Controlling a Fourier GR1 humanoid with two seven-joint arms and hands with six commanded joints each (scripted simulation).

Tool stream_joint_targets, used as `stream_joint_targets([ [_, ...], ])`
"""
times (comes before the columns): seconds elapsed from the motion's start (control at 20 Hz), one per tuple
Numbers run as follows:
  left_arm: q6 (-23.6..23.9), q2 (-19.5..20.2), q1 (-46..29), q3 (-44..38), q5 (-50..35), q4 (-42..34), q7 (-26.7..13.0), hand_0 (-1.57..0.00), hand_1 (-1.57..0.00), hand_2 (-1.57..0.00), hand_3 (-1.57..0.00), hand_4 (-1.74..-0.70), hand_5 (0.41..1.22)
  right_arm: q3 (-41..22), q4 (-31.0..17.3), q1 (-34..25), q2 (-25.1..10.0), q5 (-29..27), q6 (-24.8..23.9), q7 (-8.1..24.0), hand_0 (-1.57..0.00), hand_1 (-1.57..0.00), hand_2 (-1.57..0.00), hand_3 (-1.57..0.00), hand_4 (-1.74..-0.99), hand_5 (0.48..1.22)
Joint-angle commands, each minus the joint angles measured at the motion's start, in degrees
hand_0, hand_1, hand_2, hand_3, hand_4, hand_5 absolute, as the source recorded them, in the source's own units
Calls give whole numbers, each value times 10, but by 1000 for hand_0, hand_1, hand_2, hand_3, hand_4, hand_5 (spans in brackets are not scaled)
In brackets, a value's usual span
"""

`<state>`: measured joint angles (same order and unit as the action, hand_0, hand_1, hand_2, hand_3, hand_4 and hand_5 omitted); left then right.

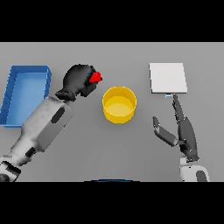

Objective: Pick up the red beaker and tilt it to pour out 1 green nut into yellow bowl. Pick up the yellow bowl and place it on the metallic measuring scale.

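Now the left hand point(78, 81) has its fingers curled round the red beaker point(95, 77), at ten o'clock from the yellow bowl point(119, 104) on the desk point(131, 148); probably light, rigid, best gripped mid-wall, while the right hand point(183, 131) rests open-fingered.

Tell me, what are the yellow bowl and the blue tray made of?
The yellow bowl looks like smooth plastic: one even bright colour, no grain, only a soft sheen inside. The blue tray seems plastic too, with a flat matte colour and thin straight walls. Neither can be told for sure by look alone.
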<state>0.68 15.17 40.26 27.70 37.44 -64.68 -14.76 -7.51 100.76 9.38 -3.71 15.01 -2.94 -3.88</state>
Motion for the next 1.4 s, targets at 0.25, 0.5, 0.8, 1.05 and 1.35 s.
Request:
stream_joint_targets([
  [0.25,-53,28,71,78,72,36,10,-1571,-1571,-1571,-1571,-1649,1201,-7,3,1,8,8,-5,4,1,1,1,1,-1284,705],
  [0.5,-123,39,132,155,121,56,35,-1571,-1571,-1571,-1277,-1701,1215,3,-6,7,14,-11,-5,-16,1,1,1,1,-1292,678],
  [0.8,-168,28,193,250,178,99,77,-1571,-1571,-1571,-1494,-1729,1219,7,-13,3,24,-25,-5,-17,1,1,1,1,-1290,644],
  [1.05,-199,27,233,314,219,111,90,-1571,-1571,-1571,-1546,-1737,1220,6,-17,3,27,-19,-11,-17,1,1,1,1,-1288,627],
  [1.35,-209,19,287,374,252,146,122,-1571,-1571,-1571,-1564,-1737,1221,4,-23,0,27,-2,-22,-5,1,1,1,1,-1260,586],
])
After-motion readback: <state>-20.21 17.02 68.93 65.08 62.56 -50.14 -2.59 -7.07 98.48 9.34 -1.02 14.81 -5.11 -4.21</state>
